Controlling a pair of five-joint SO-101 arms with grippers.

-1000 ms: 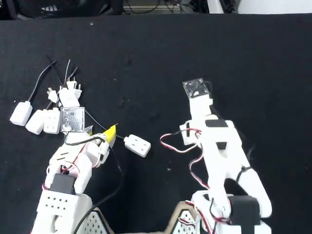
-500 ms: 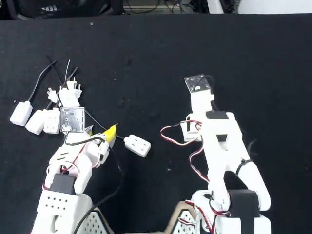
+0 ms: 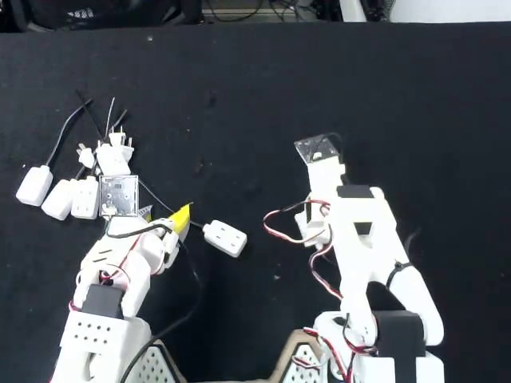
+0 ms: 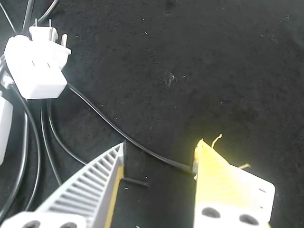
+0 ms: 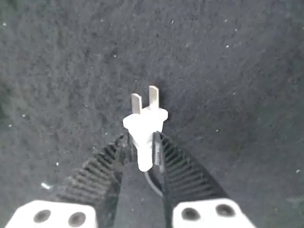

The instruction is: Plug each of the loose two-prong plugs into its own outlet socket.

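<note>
My right gripper [image 5: 140, 138] is shut on a white two-prong plug [image 5: 144, 124], prongs pointing away from the wrist over bare black cloth. In the high view the right arm [image 3: 359, 239] stands at centre right. A white outlet socket [image 3: 224, 238] lies just to the right of my left gripper [image 3: 169, 217]. That gripper [image 4: 159, 151] is open, with a thin black wire [image 4: 109, 126] running between its fingers. A white socket block [image 4: 34, 71] with a plug's prongs beside it lies farther off.
A cluster of white sockets [image 3: 60, 198], plugs [image 3: 114, 153] and black wires [image 3: 68, 132] lies at the table's left. The black cloth [image 3: 399, 96] stretches to the far edge, where dark gear stands behind it.
The right arm's wrist has shifted a little back toward me and turned slightly, still with the plug in its gripper. The left arm has kept still.
</note>
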